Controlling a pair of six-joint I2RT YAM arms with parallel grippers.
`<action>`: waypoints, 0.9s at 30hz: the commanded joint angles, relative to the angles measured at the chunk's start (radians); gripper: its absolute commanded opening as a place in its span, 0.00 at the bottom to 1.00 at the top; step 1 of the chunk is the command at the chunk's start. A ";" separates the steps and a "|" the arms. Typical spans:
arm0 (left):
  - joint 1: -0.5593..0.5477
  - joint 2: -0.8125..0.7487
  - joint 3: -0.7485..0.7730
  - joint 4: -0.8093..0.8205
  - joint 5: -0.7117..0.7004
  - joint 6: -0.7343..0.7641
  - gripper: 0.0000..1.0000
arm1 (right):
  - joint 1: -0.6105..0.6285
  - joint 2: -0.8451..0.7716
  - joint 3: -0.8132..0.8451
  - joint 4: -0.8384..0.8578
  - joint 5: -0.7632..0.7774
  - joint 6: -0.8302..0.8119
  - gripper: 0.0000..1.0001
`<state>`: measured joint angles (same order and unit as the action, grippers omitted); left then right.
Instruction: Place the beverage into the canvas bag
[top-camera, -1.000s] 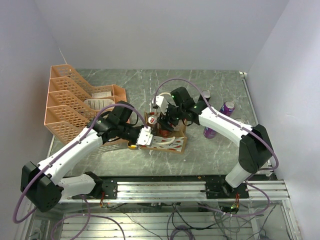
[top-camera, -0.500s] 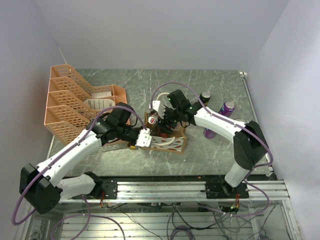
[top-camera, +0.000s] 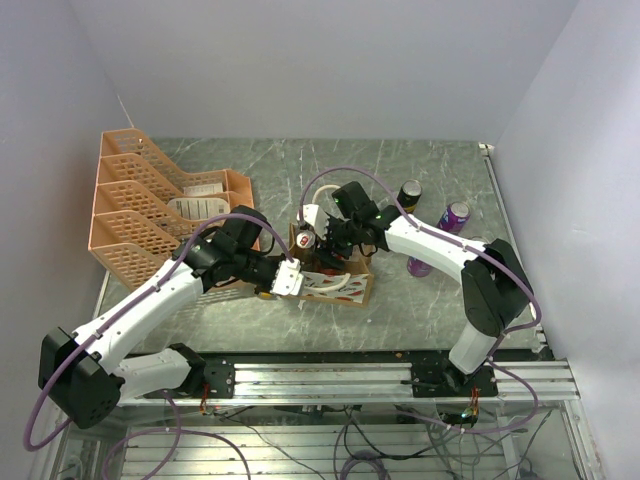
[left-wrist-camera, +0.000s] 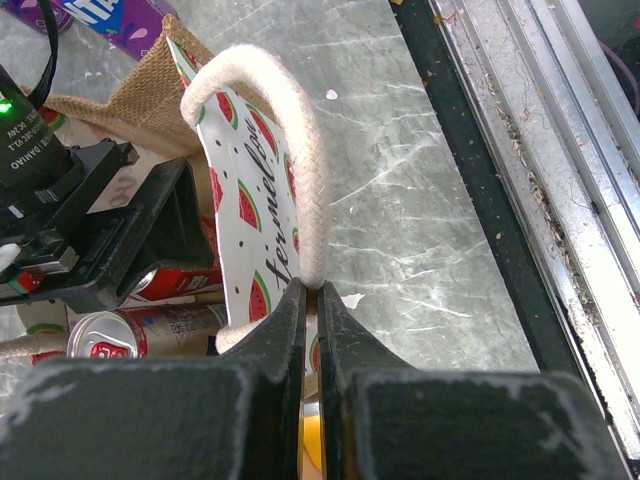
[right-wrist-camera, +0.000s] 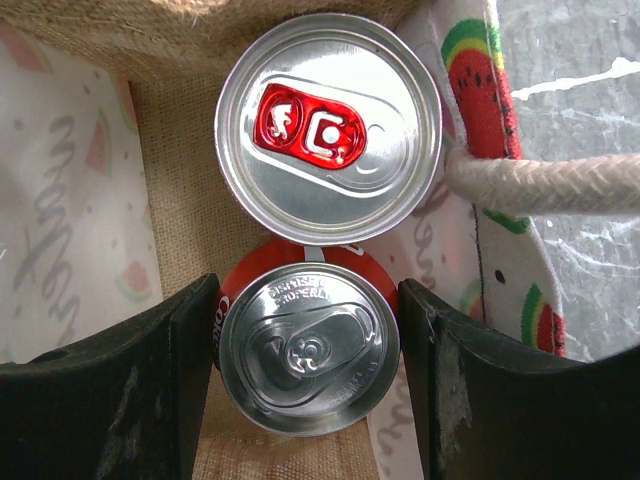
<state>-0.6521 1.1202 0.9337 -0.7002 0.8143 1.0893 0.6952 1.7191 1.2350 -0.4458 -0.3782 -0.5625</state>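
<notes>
Right wrist — right pincer grips red bev can (in bag); left pincer clamps handle.

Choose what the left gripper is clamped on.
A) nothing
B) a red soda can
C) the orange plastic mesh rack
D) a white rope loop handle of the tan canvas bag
D: the left gripper is closed on the white rope loop handle of the tan canvas bag; the red soda can sits between the right gripper fingers instead.
</notes>
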 joint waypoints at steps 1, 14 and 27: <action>-0.009 -0.002 0.005 0.011 0.000 0.022 0.07 | 0.002 -0.009 -0.002 0.073 -0.011 -0.023 0.26; -0.009 -0.006 0.005 0.017 -0.017 0.016 0.07 | 0.004 -0.004 0.036 0.042 -0.018 -0.019 0.55; -0.009 -0.011 0.004 0.034 -0.023 0.003 0.07 | 0.007 -0.021 0.057 0.014 -0.013 -0.027 0.73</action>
<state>-0.6521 1.1198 0.9337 -0.6952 0.7975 1.0908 0.6960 1.7195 1.2415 -0.4561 -0.3779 -0.5709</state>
